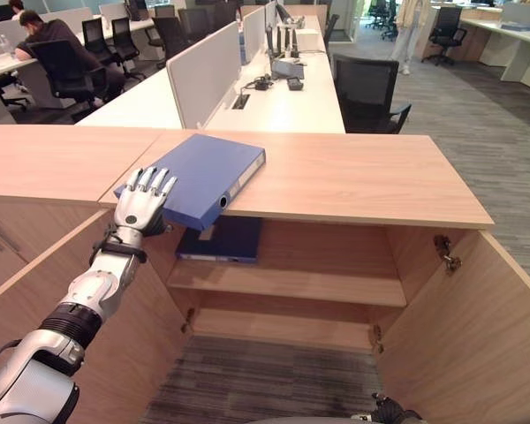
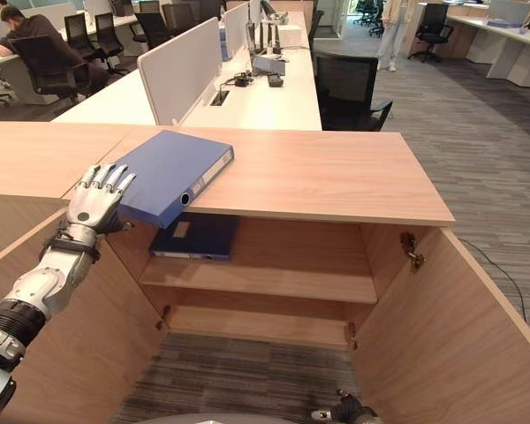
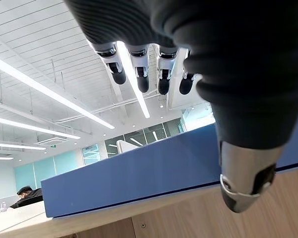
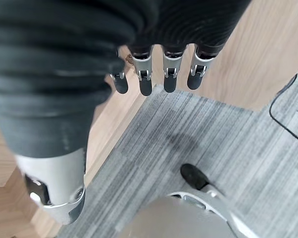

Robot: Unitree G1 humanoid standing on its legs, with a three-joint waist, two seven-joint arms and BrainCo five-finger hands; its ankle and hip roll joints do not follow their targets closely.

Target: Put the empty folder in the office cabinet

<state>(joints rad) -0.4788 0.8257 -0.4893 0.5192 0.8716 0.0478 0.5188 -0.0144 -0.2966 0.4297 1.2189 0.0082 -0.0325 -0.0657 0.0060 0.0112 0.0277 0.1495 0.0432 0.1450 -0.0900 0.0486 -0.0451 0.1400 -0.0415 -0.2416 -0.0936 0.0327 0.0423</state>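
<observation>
- Where the cabinet top (image 1: 353, 177) meets its front edge, you see the blue folder (image 1: 199, 177) lying flat, with one corner sticking out over the open cabinet.
- You can see the folder's spine facing front and right, with a small round hole in it near the front end.
- Your left robot hand (image 1: 144, 201) rests at the folder's near left corner. Its fingers reach out straight above the cover, and its thumb is down by the folder's edge. It looks open, not curled round the folder.
- From the left wrist view, you see those fingers (image 3: 139, 74) reaching out straight above the long blue side of the folder, and the thumb (image 3: 246, 178) is by the wood below.
- Under the top, you see both cabinet doors standing open, a left door (image 1: 88, 344) and a right door (image 1: 477, 327).
- Inside, a dark blue folder (image 1: 221, 240) lies flat on the upper shelf (image 1: 318, 284), at the left end, just below the folder on top.
- Below that shelf, you see the cabinet's wooden bottom board (image 1: 283, 329), and grey carpet (image 1: 256, 380) in front of it.
- Your right robot hand (image 4: 164, 74) hangs low over the carpet beside the right door. Its fingers hang loose and hold nothing.
- Behind the cabinet, you see a long white bench (image 1: 283, 106) with a divider screen (image 1: 203, 75) and a black chair (image 1: 367, 93).
- Far back on the left, a person (image 1: 44, 35) sits at another bench.
</observation>
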